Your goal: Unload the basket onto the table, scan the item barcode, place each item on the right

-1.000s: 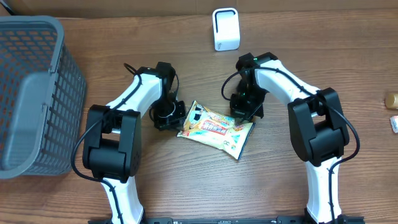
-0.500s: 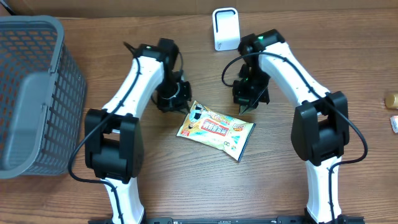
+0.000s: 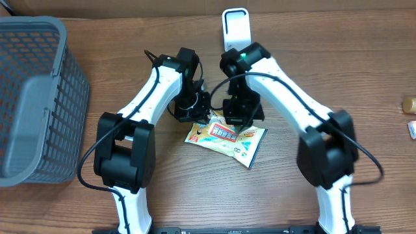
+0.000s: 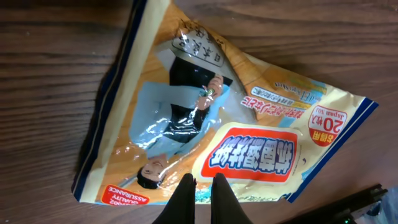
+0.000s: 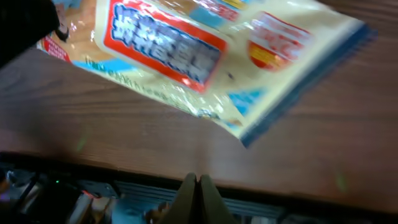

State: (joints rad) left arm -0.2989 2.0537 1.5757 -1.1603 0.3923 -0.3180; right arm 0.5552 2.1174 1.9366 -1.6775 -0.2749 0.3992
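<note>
1. Snack packet (image 3: pixel 227 138): lies flat on the counter (image 3: pixel 195 195), printed face up, in the middle between the two arms. It is tilted, with its near-right corner pointing toward the near edge. No claw grips it.

2. Left claw (image 4: pixel 203 186): clenched, with the two fingers drawn close together and nothing between them. From overhead it sits at the far-left corner of the packet. In the left wrist view the fingertips line up with the packet's long edge. Contact with the wrapper cannot be confirmed.

3. Right claw (image 5: pixel 197 182): clenched, fingers pressed together and empty. From overhead it stands over the far edge of the packet, just right of the left claw. In the right wrist view the packet lies ahead of the fingertips, with bare counter between them.

4. Grey basket (image 3: pixel 39 97): stands at the left side of the counter, well apart from the packet.

5. White scanner (image 3: pixel 235 29): stands upright at the far edge of the counter, beyond both claws.

6. Change since one second ago:
   - The left claw was left of the packet and has moved right and farther.
   - The right claw was at the far-right corner and has moved left.
   - The two claws are now near each other.
   - The packet has stayed in about the same place.
</note>
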